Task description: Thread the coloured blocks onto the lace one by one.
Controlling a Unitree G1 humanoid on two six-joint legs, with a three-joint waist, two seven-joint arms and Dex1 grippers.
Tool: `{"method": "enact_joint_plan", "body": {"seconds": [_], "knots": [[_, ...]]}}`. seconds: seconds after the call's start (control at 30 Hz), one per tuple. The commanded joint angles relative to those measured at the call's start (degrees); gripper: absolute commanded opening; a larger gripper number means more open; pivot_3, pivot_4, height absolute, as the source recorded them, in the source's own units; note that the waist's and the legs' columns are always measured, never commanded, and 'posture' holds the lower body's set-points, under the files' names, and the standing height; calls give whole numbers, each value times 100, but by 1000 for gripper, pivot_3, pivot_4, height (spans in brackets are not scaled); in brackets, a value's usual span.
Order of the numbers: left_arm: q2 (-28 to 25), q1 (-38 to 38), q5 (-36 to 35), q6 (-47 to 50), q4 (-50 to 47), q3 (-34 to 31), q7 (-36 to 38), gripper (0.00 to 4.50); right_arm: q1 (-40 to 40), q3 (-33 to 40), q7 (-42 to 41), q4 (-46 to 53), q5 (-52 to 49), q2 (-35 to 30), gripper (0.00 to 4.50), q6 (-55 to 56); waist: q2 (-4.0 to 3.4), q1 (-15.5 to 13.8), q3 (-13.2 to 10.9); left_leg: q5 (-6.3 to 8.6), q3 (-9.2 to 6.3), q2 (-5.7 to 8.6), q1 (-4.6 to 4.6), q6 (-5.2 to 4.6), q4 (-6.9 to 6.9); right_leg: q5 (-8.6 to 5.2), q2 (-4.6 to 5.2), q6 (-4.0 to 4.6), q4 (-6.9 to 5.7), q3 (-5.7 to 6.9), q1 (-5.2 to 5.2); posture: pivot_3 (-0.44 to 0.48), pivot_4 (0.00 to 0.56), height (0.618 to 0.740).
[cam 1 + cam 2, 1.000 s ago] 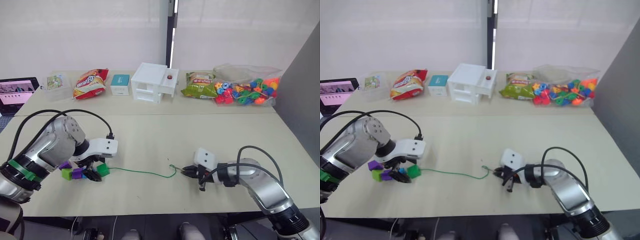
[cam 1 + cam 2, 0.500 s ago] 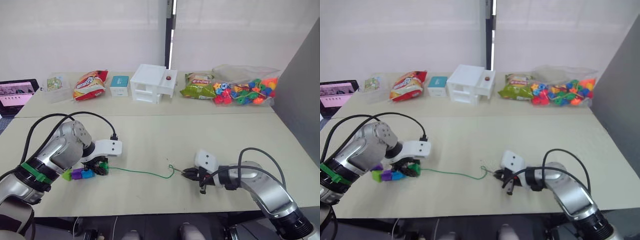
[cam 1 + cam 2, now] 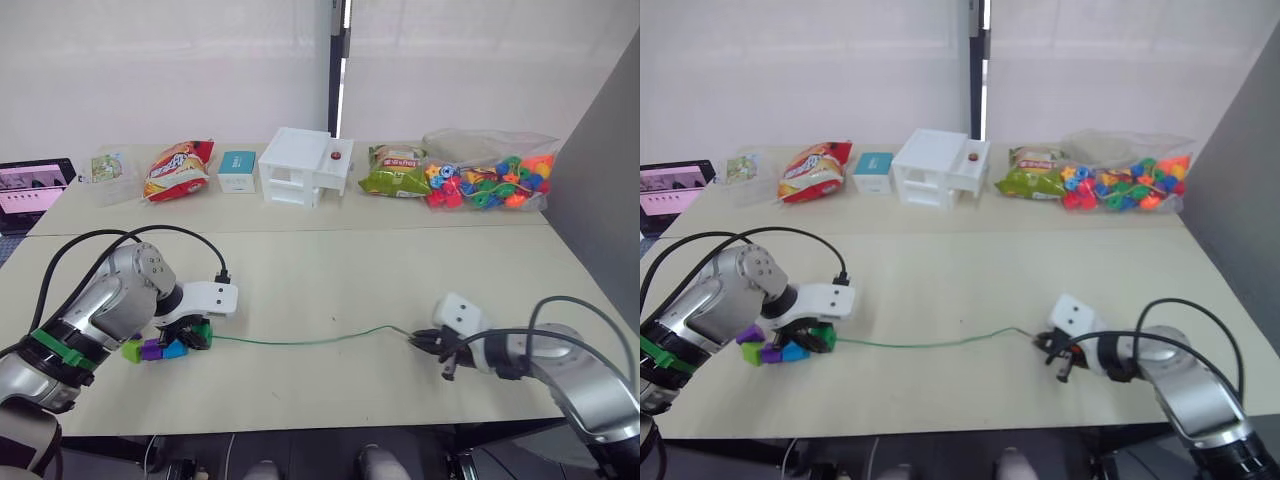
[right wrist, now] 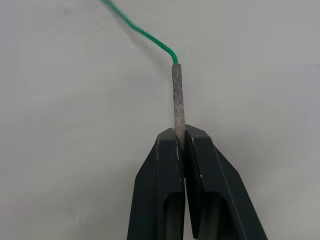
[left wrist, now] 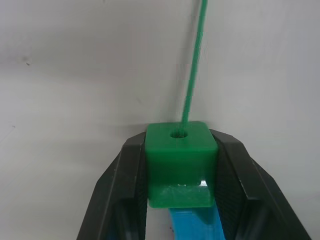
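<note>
My left gripper [image 3: 196, 338] is shut on a dark green block [image 5: 181, 165] at the left of the table. The green lace [image 3: 300, 341] comes out of the block's hole. Behind it on the lace sit a blue block [image 3: 176, 349], a purple block [image 3: 151, 350] and a lime-green block [image 3: 132, 351] in a row. The lace runs nearly straight across the table to my right gripper [image 3: 416, 340], which is shut on its stiff grey tip [image 4: 177, 97] low over the table.
Along the far edge stand a clear bag of multicoloured beads [image 3: 490, 180], a green snack bag [image 3: 395, 175], a white box [image 3: 300, 165], a small teal box [image 3: 238, 168] and a red snack bag [image 3: 178, 168]. A laptop stands far left.
My right gripper has moved right with the lace tip, drawing the slack loop into a nearly straight line. My left gripper has closed on the green block, now close against the other blocks.
</note>
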State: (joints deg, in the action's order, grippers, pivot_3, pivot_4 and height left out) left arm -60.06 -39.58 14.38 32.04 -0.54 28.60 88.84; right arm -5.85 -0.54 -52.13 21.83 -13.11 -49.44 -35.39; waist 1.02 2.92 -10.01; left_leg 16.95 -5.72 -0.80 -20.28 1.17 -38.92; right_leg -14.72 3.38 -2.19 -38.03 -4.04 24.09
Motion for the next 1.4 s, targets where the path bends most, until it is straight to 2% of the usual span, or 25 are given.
{"method": "enact_joint_plan", "body": {"seconds": [0.03, 0.37, 0.63, 0.9, 1.1, 1.27, 1.33, 1.4], "knots": [[-216, 230, -4, 9, -101, -66, 139, 1203, 202, 493, 194, 149, -74, -79, 0, -83, 0, 12, 0, 0, 1, 0, 0, 0, 0, 0, 0, 0, 0, 0, 0, 0, 150, 740], [-376, 524, -13, -62, -271, -297, 90, 1203, 915, 1166, 586, 275, -10, -164, 0, -230, 0, -4, 0, 0, 3, 0, -1, 0, 0, 0, 0, 0, 2, -2, -1, 0, 150, 740], [-382, 649, 49, -205, -154, -440, -104, 1203, 811, 1139, 541, 98, 37, -343, 0, -113, 0, 0, 0, 0, 6, -1, 0, 0, 0, 0, 0, 0, 3, -4, -3, 0, 150, 740], [-279, 946, -47, -95, -438, -580, -267, 1203, 557, 558, 398, -12, 64, -281, 0, -85, -2, -5, 1, 0, 7, -1, 2, 0, 0, 0, 0, 0, 2, -4, -4, 0, 150, 740], [-138, 1155, -132, -244, -758, -718, -469, 1203, 459, -379, 436, -202, 280, 28, 0, -210, 7, -15, 32, 0, 7, -4, 13, 0, 0, -1, -1, -1, 6, -4, -19, 0, 150, 740], [-125, 1268, -174, -458, -805, -826, -629, 1203, 339, -601, 676, -637, 591, 347, 0, 85, 47, -8, 58, 2, 8, -12, 74, -3, 17, -30, -6, -2, 49, 1, -115, 0, 150, 740], [-150, 1312, -258, -489, -855, -941, -633, 2238, 352, -415, 714, -680, 559, 444, 688, 209, 52, -11, 61, 3, 7, -15, 102, -5, 21, -32, -7, -2, 51, 1, -136, 0, 150, 740], [-156, 1334, -453, -429, -918, -1206, -675, 2833, 397, -105, 697, -598, 456, 423, 1275, 248, 53, -22, 60, 5, 8, -15, 104, -8, 22, -35, -6, -4, 56, 1, -157, 0, 150, 740]]}}
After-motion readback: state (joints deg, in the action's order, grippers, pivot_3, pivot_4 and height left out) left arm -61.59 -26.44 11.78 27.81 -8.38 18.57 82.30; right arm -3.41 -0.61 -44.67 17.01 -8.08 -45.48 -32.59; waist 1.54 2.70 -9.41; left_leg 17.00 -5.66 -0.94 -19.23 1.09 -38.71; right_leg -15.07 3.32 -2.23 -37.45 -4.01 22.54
